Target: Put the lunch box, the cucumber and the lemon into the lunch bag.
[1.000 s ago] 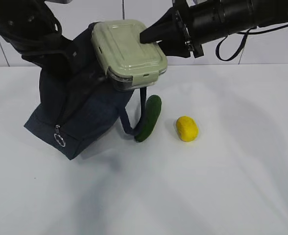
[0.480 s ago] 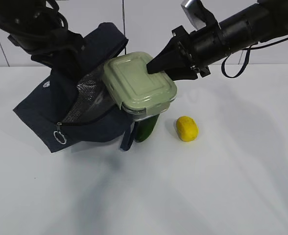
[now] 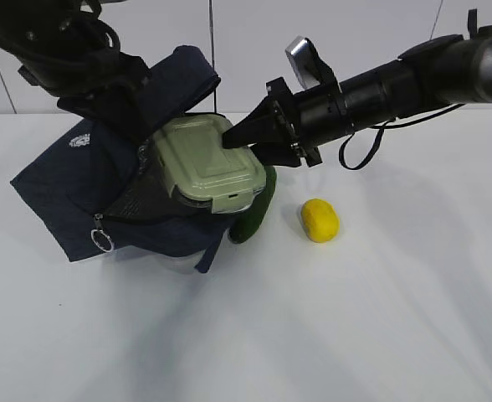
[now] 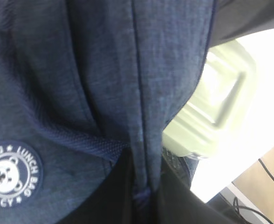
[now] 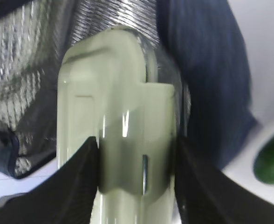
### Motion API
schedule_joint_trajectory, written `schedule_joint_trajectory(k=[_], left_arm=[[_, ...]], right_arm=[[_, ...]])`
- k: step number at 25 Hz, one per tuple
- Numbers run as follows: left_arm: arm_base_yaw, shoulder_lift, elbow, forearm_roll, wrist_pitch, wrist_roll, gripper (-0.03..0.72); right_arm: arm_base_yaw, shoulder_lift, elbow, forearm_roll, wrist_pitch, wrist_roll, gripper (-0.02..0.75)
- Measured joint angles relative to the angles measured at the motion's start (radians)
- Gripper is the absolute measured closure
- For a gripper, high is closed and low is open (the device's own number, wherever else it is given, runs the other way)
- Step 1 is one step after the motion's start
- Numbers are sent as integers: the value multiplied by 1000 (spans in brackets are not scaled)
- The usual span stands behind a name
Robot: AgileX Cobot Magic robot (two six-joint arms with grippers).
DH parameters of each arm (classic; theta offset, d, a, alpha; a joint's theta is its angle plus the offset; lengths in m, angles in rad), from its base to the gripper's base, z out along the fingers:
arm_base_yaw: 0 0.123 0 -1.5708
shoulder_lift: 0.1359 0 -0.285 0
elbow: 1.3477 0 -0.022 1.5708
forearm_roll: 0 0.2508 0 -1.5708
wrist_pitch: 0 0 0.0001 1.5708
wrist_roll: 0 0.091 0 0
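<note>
The navy lunch bag [image 3: 66, 188] lies tipped on the table with its silver-lined mouth facing right. My left gripper [image 3: 129, 105] is shut on a fold of the bag's fabric [image 4: 146, 154] and holds the top flap up. The lunch box [image 3: 202, 163], under its sage-green lid, is tilted with its left end inside the mouth. My right gripper [image 3: 239, 141] is shut on the box's right end, a finger on each side of the lid clip [image 5: 137, 158]. The cucumber [image 3: 254, 216] lies partly hidden behind the box. The lemon [image 3: 320, 219] sits to its right.
The bag's zipper ring pull [image 3: 103, 241] hangs at its front edge, and a loop handle [image 3: 208, 255] trails on the table below the box. The round white logo [image 4: 9, 175] faces my left wrist camera. White table stretches to the front and right.
My right gripper has carried the lunch box down and to the left, from above the bag into its mouth. The bag has tipped over leftward and its mouth has opened wider.
</note>
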Motion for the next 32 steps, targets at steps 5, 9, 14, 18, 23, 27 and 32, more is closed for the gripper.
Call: schedule_joint_trajectory(k=[5,9,14,18,23,27,32], left_arm=[[0,19,0,-32,42,6,665],[0,54,0,-52,45,8,665],[0,61,0,-60,30,8,665],[0,71,0,-75,27,8,665],[0,88,0,-75,26,10,665],[0,91,0,-75,24,10,665],[0,125,-1,-78,18,10,666]], right_arm=[[31,18,0,49,-15,-37,374],[57,21,0,51,-55,-57,374],[92,29,0,60,-150,-71,375],[127,77,0,121,-180,-89,375],[169,155,0,232,-198,-147,375],[184,192,0,281,-217,-163,375],[186,200,0,299,-247,-167,375]])
